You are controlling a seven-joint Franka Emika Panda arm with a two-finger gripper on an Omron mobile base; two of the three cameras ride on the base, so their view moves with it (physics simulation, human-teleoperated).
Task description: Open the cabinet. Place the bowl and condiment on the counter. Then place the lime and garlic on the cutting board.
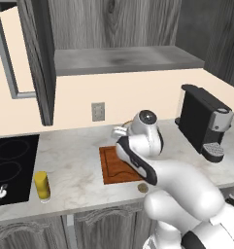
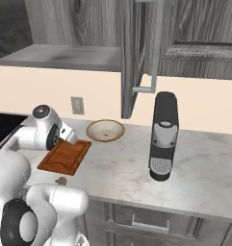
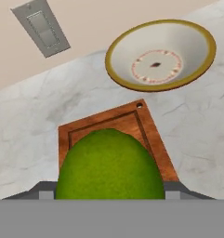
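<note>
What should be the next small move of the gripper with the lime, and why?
Probably lower the gripper a little and release. In the hand view it holds the lime between its fingers, above the cutting board. The bowl and the condiment already stand on the counter; the garlic lies beside the board.

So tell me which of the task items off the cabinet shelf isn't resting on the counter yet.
The lime: it sits between the gripper's fingers above the cutting board. The bowl, condiment bottle and garlic all rest on the counter.
</note>
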